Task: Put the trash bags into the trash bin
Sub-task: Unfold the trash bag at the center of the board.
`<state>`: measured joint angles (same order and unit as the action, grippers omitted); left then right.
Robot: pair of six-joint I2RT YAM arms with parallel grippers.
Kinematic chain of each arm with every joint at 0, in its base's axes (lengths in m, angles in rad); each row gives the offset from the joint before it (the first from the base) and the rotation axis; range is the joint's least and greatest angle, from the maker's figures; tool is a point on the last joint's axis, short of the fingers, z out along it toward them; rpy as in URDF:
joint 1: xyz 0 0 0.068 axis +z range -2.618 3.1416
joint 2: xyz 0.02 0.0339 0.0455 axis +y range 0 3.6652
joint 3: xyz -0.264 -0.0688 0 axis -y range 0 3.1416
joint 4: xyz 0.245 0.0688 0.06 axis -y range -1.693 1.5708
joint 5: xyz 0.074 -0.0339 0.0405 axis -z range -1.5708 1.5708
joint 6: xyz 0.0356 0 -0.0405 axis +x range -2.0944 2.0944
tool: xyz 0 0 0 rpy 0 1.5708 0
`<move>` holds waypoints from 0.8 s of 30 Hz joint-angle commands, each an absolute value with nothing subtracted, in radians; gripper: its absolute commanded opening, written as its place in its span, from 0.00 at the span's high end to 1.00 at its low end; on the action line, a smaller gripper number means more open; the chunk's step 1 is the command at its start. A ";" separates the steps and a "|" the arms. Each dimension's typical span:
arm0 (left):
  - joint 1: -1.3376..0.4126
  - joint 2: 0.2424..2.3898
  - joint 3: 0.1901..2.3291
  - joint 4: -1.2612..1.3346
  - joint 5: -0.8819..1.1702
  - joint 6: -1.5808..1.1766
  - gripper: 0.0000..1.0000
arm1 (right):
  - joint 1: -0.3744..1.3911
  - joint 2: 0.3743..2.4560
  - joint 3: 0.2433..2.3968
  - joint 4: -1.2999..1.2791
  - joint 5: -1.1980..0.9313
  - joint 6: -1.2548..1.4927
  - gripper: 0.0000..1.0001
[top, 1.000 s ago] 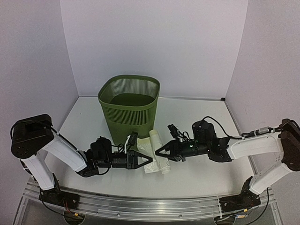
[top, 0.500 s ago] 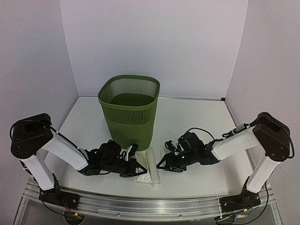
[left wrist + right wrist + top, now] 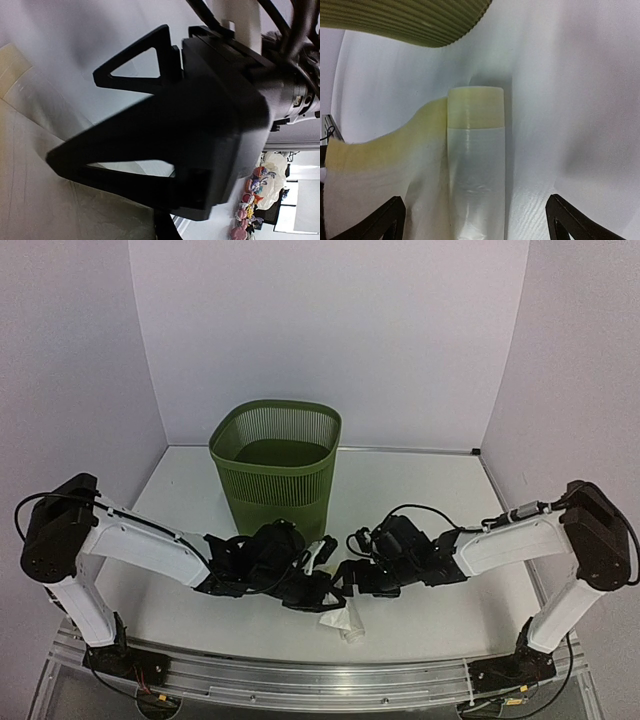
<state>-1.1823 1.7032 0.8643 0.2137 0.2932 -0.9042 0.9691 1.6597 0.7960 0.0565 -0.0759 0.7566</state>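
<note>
The trash bags are a pale yellowish-white roll [image 3: 476, 160] with a loose film sheet [image 3: 375, 175] spread to its left, lying on the table in front of the olive-green trash bin [image 3: 275, 475]. In the top view only the roll's near end [image 3: 343, 623] shows below both grippers. My right gripper [image 3: 477, 220] is open wide, its black fingertips [image 3: 395, 215] straddling the roll without touching it. My left gripper [image 3: 320, 592] is shut just left of it, over the film [image 3: 30, 195]. Whether it pinches any film is hidden. The right gripper's open fingers [image 3: 135, 65] fill the left wrist view.
The bin's slatted base [image 3: 405, 20] is just beyond the roll. White table [image 3: 430, 490] stretches right of the bin, with white walls on three sides. An aluminium rail [image 3: 300, 680] runs along the near edge, close to the roll.
Both arms swung inward and low until the grippers meet over the roll. The right gripper opened wide. The roll and its sheet slid toward the near edge.
</note>
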 commanded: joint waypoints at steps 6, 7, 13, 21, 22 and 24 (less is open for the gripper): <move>-1.227 1.693 1.087 -0.049 0.220 -0.779 1.00 | 0.975 1.426 0.747 -0.201 0.232 0.793 0.03; -1.228 1.674 1.100 -0.099 0.196 -0.773 1.00 | 0.975 1.407 0.742 -0.216 0.237 0.789 0.03; -1.229 1.525 1.071 -0.281 0.071 -0.816 1.00 | 0.974 1.387 0.762 -0.257 0.163 0.766 0.02; -1.229 1.329 0.966 -0.490 -0.079 -0.929 1.00 | 0.976 1.651 0.915 -0.276 0.045 0.721 0.07; -1.229 1.316 0.957 -0.504 -0.094 -0.943 1.00 | 0.976 1.682 0.936 -0.284 0.053 0.718 0.08; -1.229 1.298 0.937 -0.532 -0.118 -0.969 1.00 | 0.976 1.729 0.978 -0.315 0.079 0.716 0.11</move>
